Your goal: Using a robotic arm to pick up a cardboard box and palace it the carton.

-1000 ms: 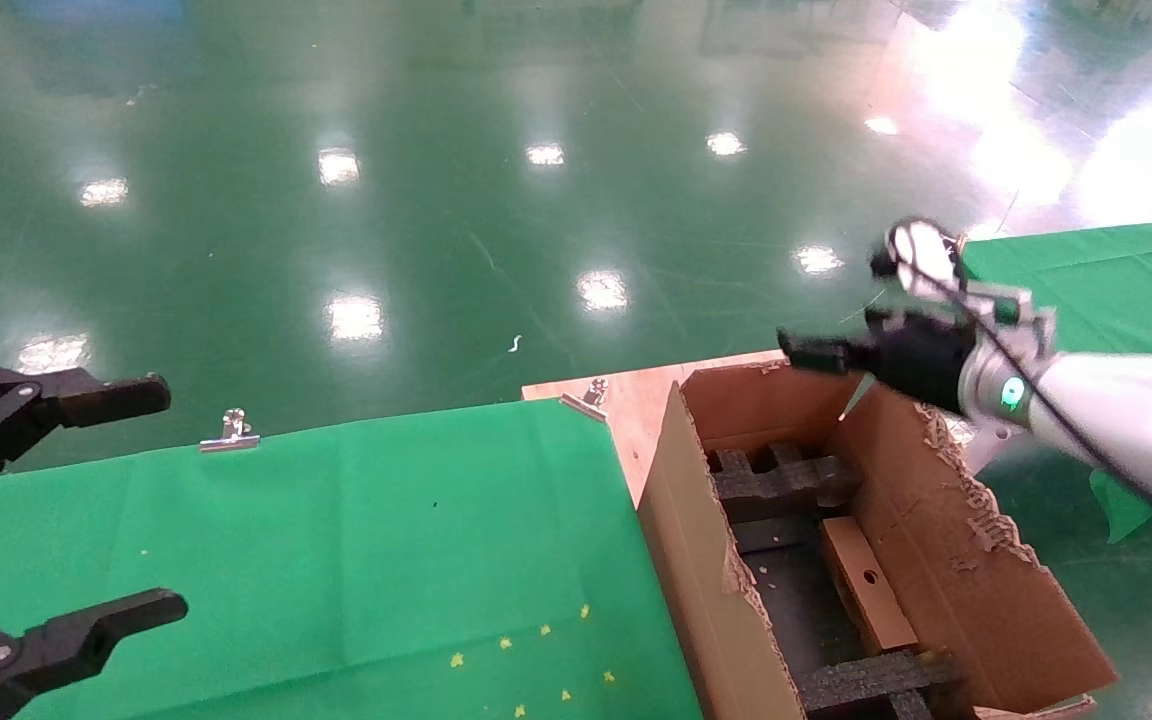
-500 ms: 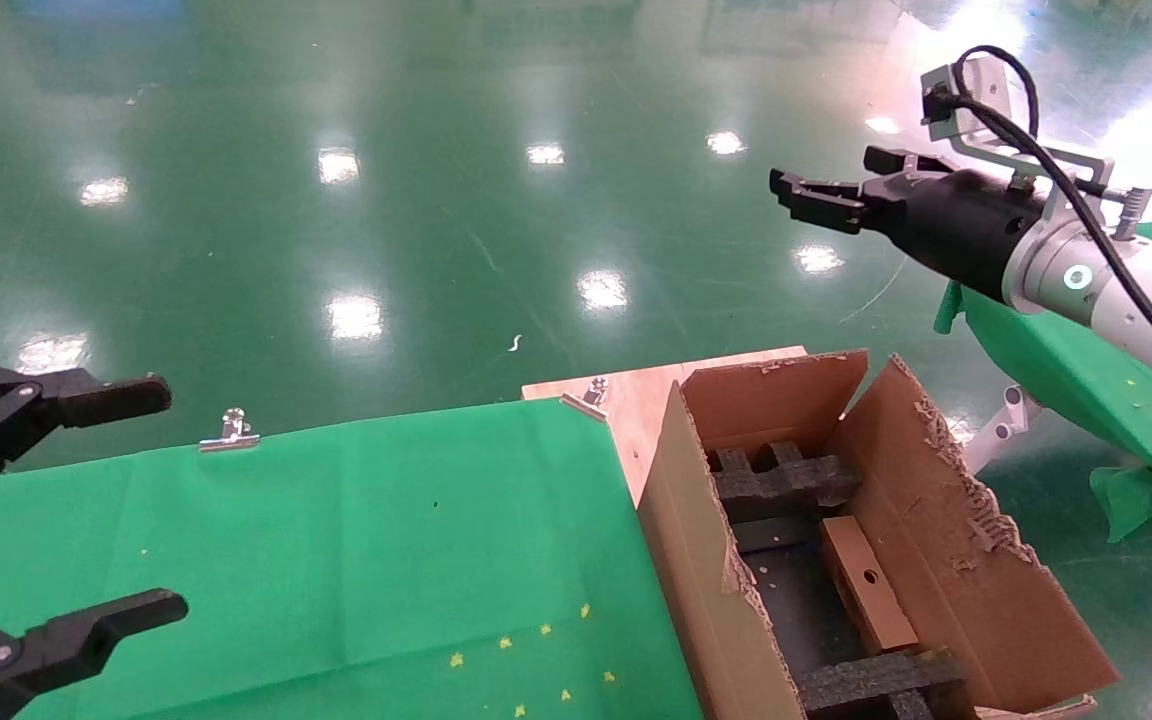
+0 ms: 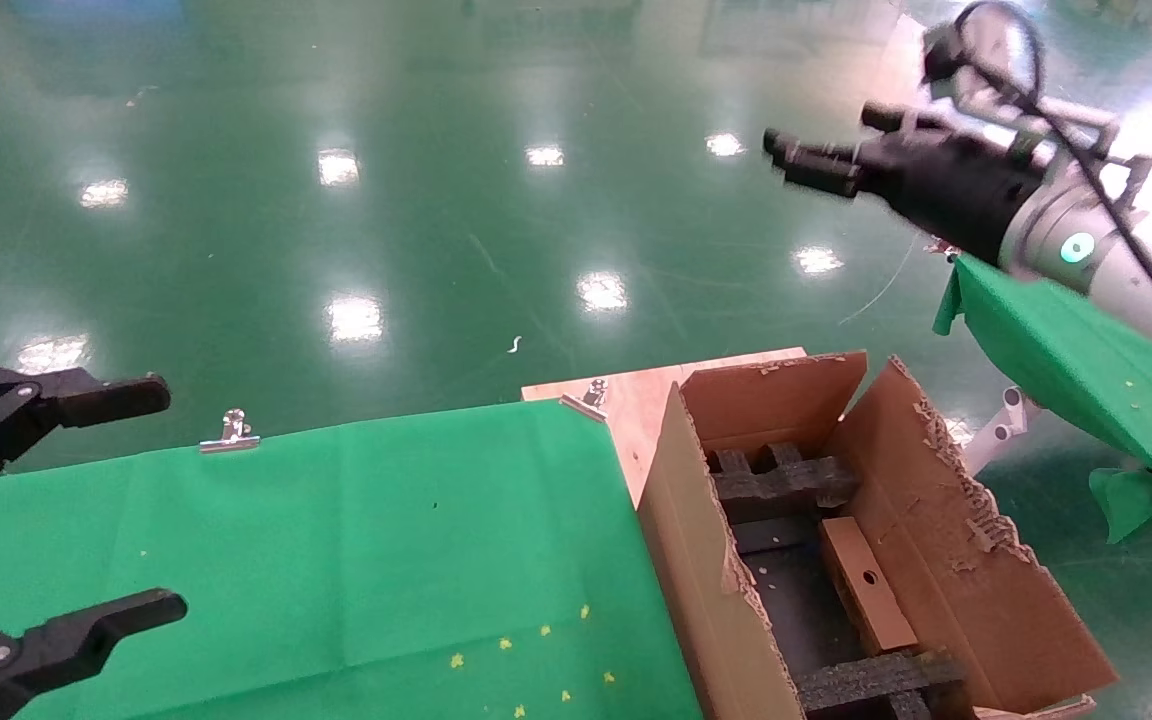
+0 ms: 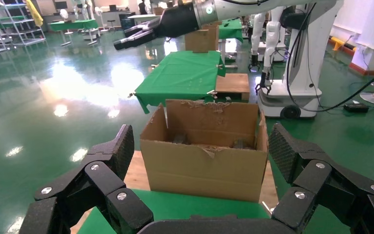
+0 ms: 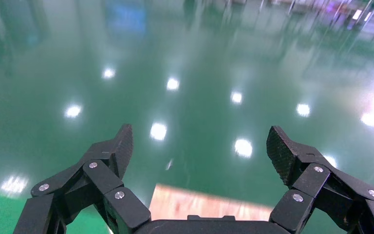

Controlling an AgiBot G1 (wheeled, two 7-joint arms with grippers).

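Since one second ago, the robotic arm (image 3: 1086, 245) has risen from just over the far rim of the carton (image 3: 986, 590) and now stands high above and beyond it, over the green floor. Its right gripper (image 3: 811, 165) has come up with it, empty, with the fingers spread wide; in the right wrist view only the floor and a strip of the wooden board (image 5: 199, 207) show between the two pads.

Below and in front of this gripper, well apart from it, the cardboard box (image 3: 866, 585) lies inside the carton. It rests flat against the right inner wall, between the two black foam inserts (image 3: 781, 480), with its round hole facing up. Nothing touches it.

At the near left, the left gripper (image 3: 76, 500) hangs parked over the green cloth (image 3: 356, 540), also spread wide and empty. In the left wrist view the carton (image 4: 207, 146) stands just beyond its fingers.

My judgement is that the placing step is finished, because the box already sits in the carton, and the step in hand is the retreat of the right arm. The next move probably calls only for carrying this arm clear of the torn flaps to a rest pose. If another box must be fetched, I cannot see one in these views.
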